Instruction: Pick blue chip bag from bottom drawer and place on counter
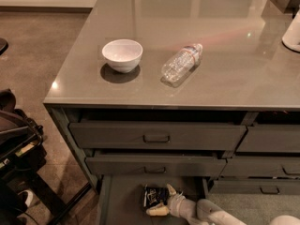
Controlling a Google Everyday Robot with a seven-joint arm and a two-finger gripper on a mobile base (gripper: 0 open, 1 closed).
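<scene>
Under the counter (225,78), shadow and the picture's lower edge hide much of the bottom drawer (119,196), and my arm runs out of view at the lower right. The middle drawer (187,165) overhangs the back of it, close above my fingers (157,211). Beyond my fingertips the drawer floor lies bare. My gripper (163,200) sits low in this drawer with its fingers spread wide. The blue chip bag (153,195) lies on the floor between them. Whether they touch it I cannot tell.
</scene>
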